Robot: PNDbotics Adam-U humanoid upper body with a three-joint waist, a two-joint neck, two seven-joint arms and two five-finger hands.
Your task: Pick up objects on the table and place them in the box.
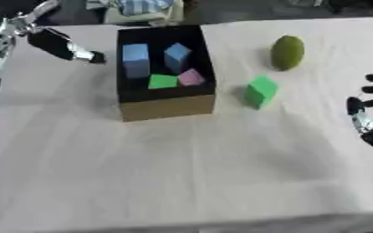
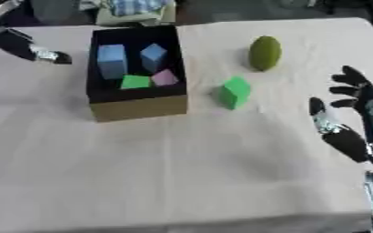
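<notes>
White cloth covers our bench [image 1: 182,173], wrinkled but flat. Item one: a dark box [image 1: 167,105] with a tan front wall, left of centre, open at the top, already holding two blue blocks [image 1: 135,59], a green piece [image 1: 163,81] and a pink piece [image 1: 191,77]. Item two: a green cube [image 2: 235,92], loose on the cloth just right of the box and apart from it; we judge it light, stiff and matte, best taken across two opposite flat faces from above. Item three: an olive-green rounded fruit [image 2: 264,53], perhaps a lime or avocado, farther back and right; we judge it heavier, smooth and prone to roll, best cupped round its middle. Our right hand [image 2: 350,123] stands at the right edge, fingers spread and empty. Our left hand [image 1: 62,45] hangs beyond the box's left side, fingers extended, grasping nothing we can see.
</notes>
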